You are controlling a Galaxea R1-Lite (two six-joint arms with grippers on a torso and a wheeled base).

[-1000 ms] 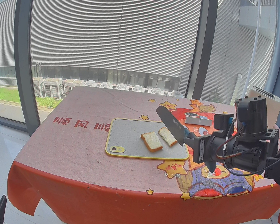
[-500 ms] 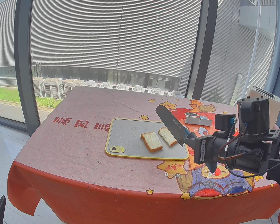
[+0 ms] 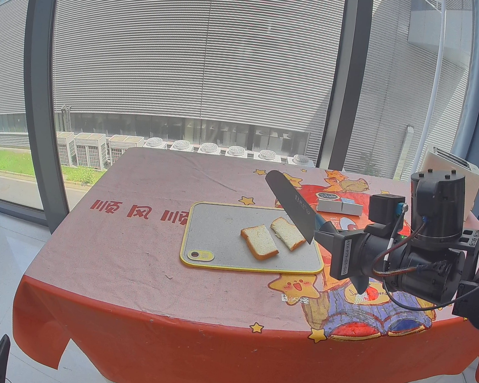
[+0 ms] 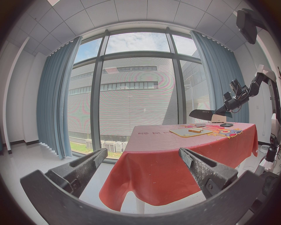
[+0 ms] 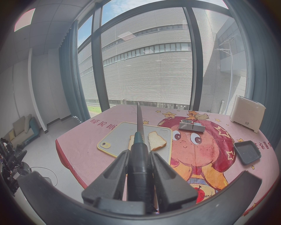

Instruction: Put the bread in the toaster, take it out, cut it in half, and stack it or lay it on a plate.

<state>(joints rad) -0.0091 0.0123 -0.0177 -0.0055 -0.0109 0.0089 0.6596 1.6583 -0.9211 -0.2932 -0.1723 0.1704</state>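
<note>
Two bread halves (image 3: pixel 259 242) (image 3: pixel 287 233) lie side by side on the grey cutting board (image 3: pixel 216 233) with a yellow rim. My right gripper (image 3: pixel 327 238) is shut on the handle of a dark knife (image 3: pixel 293 205), held in the air above the board's right edge with the blade pointing up and left. In the right wrist view the knife (image 5: pixel 140 126) sticks out from the gripper (image 5: pixel 139 158) over the bread (image 5: pixel 157 140). The cream toaster (image 5: pixel 247 112) stands at the table's far right, with a small dark plate (image 5: pixel 247 151) nearer. My left gripper (image 4: pixel 143 155) is open, low beside the table.
A small grey block (image 3: pixel 340 205) lies behind the board. The red tablecloth (image 3: pixel 142 258) hangs over the table's front edge. Bare cloth lies left of and in front of the board. Windows stand behind the table.
The right gripper has lifted the knife a little and drawn slightly right, so the blade now hides a little less of the right bread half. The bread has stayed in place.
</note>
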